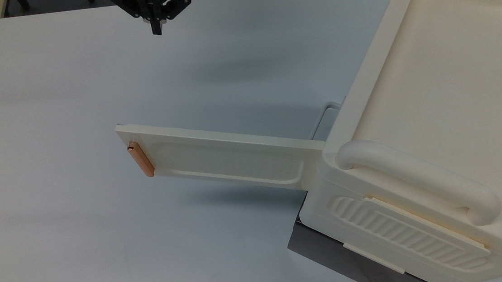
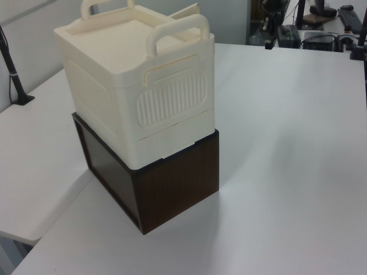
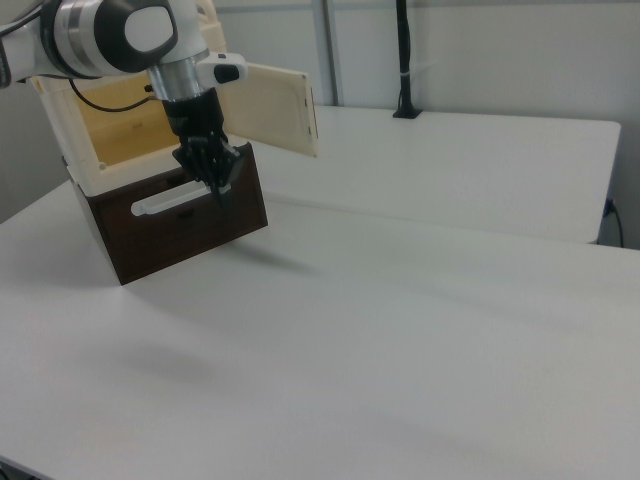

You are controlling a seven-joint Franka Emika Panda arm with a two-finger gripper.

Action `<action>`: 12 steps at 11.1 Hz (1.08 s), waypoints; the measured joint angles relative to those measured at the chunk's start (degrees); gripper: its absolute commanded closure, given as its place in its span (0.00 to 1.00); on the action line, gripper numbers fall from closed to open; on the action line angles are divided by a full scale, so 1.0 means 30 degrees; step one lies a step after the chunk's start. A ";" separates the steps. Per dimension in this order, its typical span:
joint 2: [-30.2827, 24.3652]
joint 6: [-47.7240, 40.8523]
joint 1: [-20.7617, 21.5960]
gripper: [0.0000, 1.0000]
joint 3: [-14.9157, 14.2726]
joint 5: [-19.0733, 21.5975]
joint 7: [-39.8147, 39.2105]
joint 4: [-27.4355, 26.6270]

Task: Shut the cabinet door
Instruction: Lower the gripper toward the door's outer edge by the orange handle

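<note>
We see the cabinet door (image 1: 223, 157) swung wide open from the cabinet (image 1: 439, 111), its copper handle (image 1: 140, 159) at the free end, while our gripper (image 1: 157, 29) hangs well apart above the white surface (image 1: 50, 131) with its fingers pressed together and holding nothing. If we push near the hinge, the door may barely turn. A hard shove could shift the cabinet on the dark box (image 2: 172, 183) beneath it.
</note>
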 measured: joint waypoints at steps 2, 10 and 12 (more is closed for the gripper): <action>0.0028 0.0287 -0.0002 1.00 0.0000 0.0000 0.0000 0.0034; 0.2140 1.1320 -0.0015 1.00 -0.0111 0.0000 0.1594 0.3117; 0.2354 1.4435 -0.0054 1.00 -0.0196 0.0000 0.2012 0.3201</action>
